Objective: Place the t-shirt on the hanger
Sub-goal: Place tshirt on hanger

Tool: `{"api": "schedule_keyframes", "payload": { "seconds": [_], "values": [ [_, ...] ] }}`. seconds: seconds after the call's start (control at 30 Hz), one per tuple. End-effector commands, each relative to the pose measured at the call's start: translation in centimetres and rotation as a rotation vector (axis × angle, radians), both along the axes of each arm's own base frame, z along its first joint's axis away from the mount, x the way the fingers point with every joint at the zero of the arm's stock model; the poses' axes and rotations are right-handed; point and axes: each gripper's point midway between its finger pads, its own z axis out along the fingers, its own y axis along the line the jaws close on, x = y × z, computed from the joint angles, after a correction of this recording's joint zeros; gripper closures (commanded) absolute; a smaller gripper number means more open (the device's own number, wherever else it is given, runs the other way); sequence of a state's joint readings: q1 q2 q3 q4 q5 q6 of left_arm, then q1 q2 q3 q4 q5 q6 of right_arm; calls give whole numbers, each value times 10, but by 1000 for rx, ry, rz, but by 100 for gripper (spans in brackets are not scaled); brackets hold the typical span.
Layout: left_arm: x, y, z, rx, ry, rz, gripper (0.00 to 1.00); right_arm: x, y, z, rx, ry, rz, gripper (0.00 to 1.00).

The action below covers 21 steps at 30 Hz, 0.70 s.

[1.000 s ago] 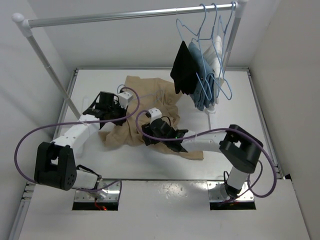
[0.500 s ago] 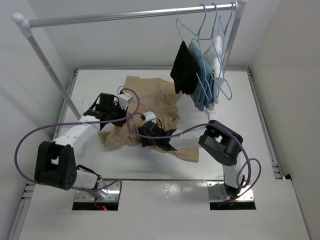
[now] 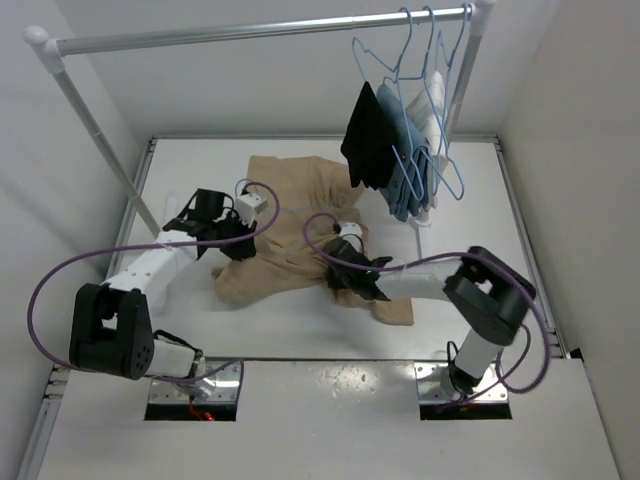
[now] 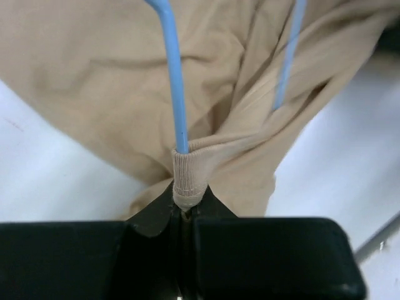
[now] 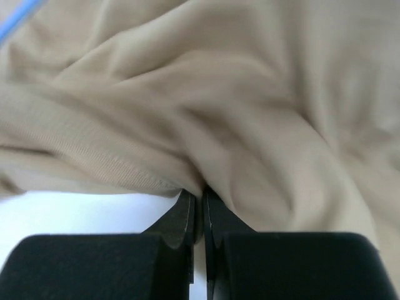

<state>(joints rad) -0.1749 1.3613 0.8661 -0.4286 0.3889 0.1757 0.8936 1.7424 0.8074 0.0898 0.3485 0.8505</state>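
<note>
The t-shirt is lying crumpled on the table, in front of the rack and nearer the rack's end where the hung clothes are crowding together.

The left gripper is working at the shirt's side away from that loaded end. Its jaws are clenched on the ribbed collar, and the hanger wire is coming straight out of that pinched fold. Whether the jaws are biting the wire too, or only the cloth around it, is not showing.

The right gripper is sitting at the shirt's edge farthest from the rack. Its jaws are pinched tight on a fold of tan cloth.

The coming move is probably turning on one relation. In the left wrist view the two blue wires are running away from the left jaws, lying along the cloth, and the second one is slipping under a fold. So the hanger's long axis is pointing away from the left gripper, and the left arm is clearly the nearer one to it. The right arm is holding cloth only, with just a sliver of blue showing at the corner of its view. It is likely drawing the shirt along the wire while the left anchors the collar end.
</note>
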Motion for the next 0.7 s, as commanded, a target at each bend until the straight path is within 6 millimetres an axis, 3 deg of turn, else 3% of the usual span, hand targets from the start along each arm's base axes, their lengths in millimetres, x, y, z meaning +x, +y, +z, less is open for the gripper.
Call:
{"api": "schedule_keyframes", "payload": {
  "seconds": [0.0, 0.03, 0.07, 0.13, 0.17, 0.3, 0.5, 0.67],
  "values": [
    [0, 8, 31, 27, -127, -231, 100, -5, -47, 31, 30, -6, -119, 100],
    [-14, 8, 33, 21, -124, -299, 100, -9, -53, 34, 38, 3, -119, 100],
    [-14, 15, 34, 68, -183, -391, 100, -19, -65, 28, 24, 29, -119, 100],
    [-32, 9, 35, 63, -199, -532, 100, -26, -71, 37, 66, 42, -140, 100],
    [-36, 8, 34, 68, -209, -579, 100, -32, -80, 31, 57, 61, -144, 100],
    [-52, -2, 27, 136, -257, -804, 100, -30, -96, 36, 92, 52, -220, 100],
    [-47, 9, 20, 246, -298, -825, 100, -33, -115, 34, 95, 70, -292, 100],
    [-38, 35, -1, 421, -319, -810, 100, -48, -154, 36, 63, 45, -362, 100]
  ]
}}
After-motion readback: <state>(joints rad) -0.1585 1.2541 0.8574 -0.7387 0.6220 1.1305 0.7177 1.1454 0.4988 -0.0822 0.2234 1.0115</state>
